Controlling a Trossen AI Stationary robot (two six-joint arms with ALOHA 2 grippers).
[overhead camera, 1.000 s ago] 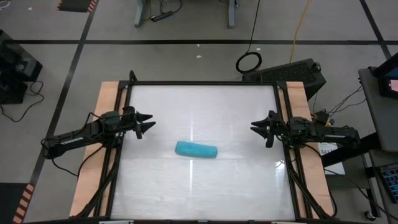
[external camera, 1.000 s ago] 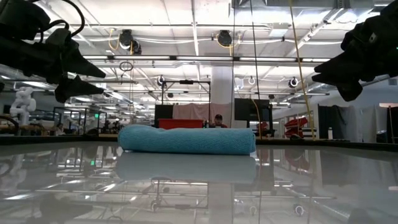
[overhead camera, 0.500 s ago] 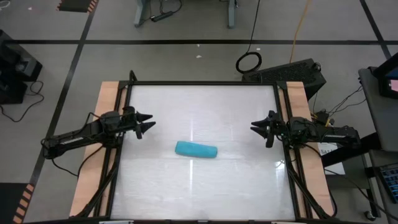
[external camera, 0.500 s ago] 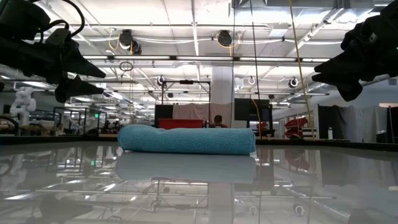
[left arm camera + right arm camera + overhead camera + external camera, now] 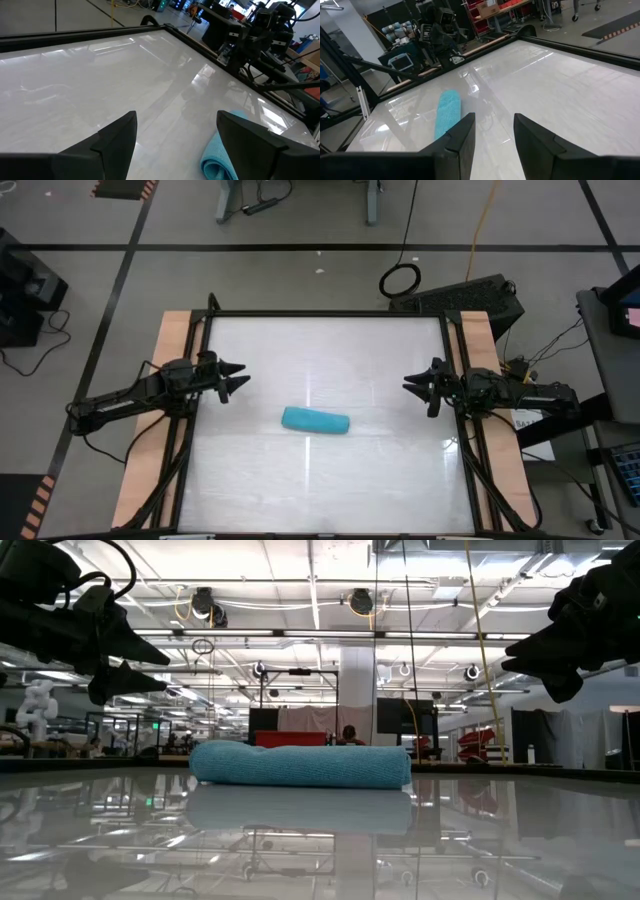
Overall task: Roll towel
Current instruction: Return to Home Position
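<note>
From table height, a person [image 5: 349, 734] far back in the room is mostly hidden behind the towel [image 5: 300, 764]; only the top shows. Both arms are cut off at the edges there. The towel lies rolled on the white table [image 5: 330, 345], slightly toward 6 o'clock from its centre, with nothing touching it. The left gripper [image 5: 238, 377] hangs at 9 o'clock, fingers spread and empty. The right gripper [image 5: 413, 385] hangs at 3 o'clock, partly shut. A cable loop [image 5: 400, 279] lies on the floor beyond 1 o'clock.
</note>
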